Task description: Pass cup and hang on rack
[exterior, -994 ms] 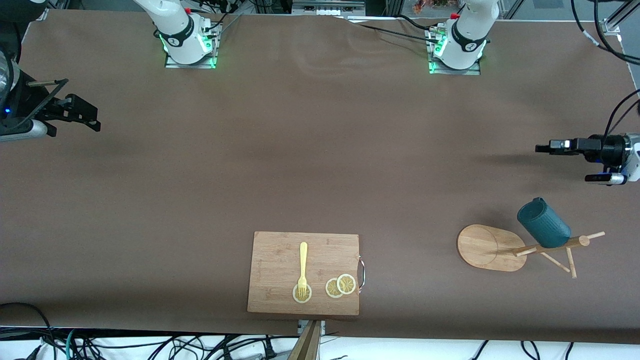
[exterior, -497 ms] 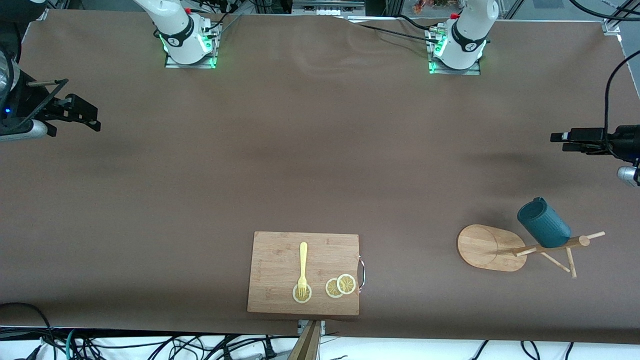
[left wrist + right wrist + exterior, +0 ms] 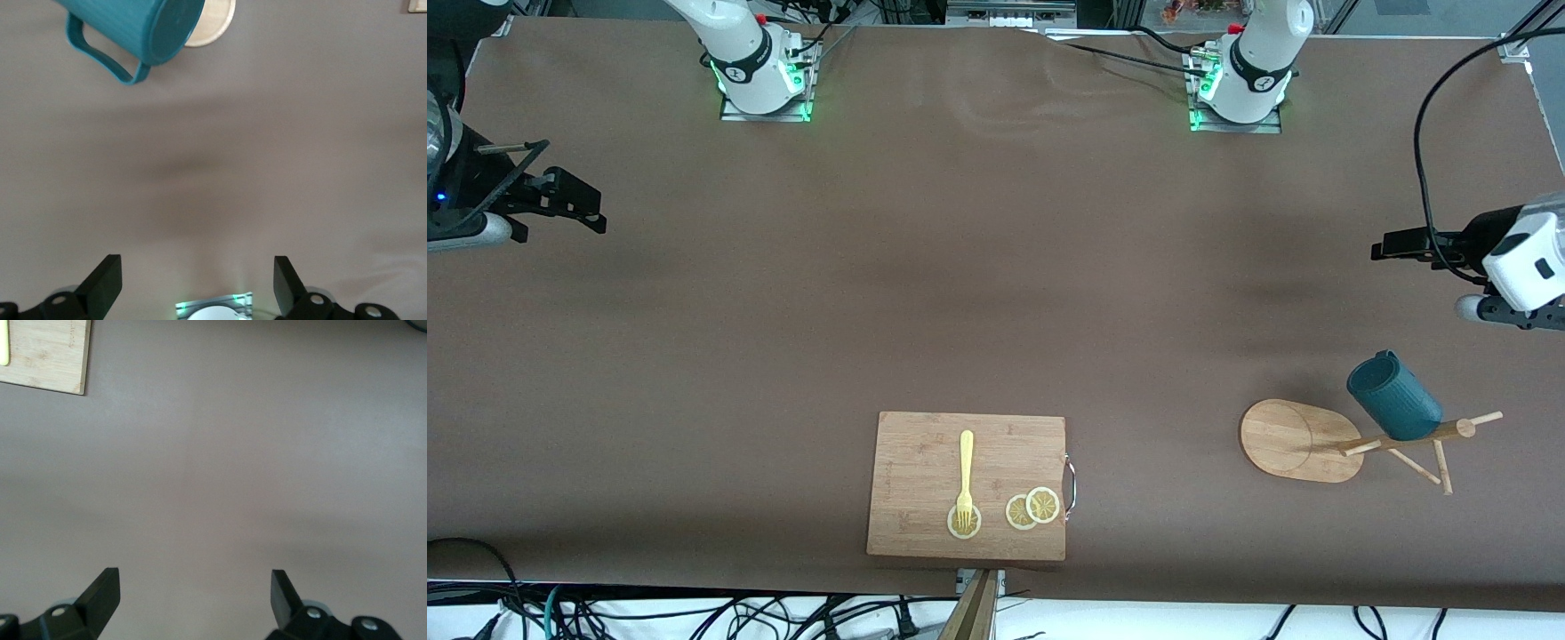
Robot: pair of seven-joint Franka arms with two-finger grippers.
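Note:
The dark teal cup (image 3: 1394, 399) hangs tilted on a peg of the bamboo rack (image 3: 1285, 440), near the left arm's end of the table. In the left wrist view the cup (image 3: 133, 27) shows its handle, with the rack's base (image 3: 217, 27) beside it. My left gripper (image 3: 1383, 251) is open and empty, in the air over bare table, apart from the cup; its jaws stand wide in the left wrist view (image 3: 197, 287). My right gripper (image 3: 591, 213) waits open and empty over the right arm's end of the table, and it also shows in the right wrist view (image 3: 193, 600).
A bamboo cutting board (image 3: 967, 484) with a yellow fork (image 3: 965, 476) and lemon slices (image 3: 1033, 508) lies at the table's near edge, mid-table. Its corner shows in the right wrist view (image 3: 43, 353). A black cable (image 3: 1427, 133) loops over the left arm's end.
My left arm's wrist has lifted and turned beside the rack, its gripper staying open. The cup has stayed on the rack. The right arm has not moved.

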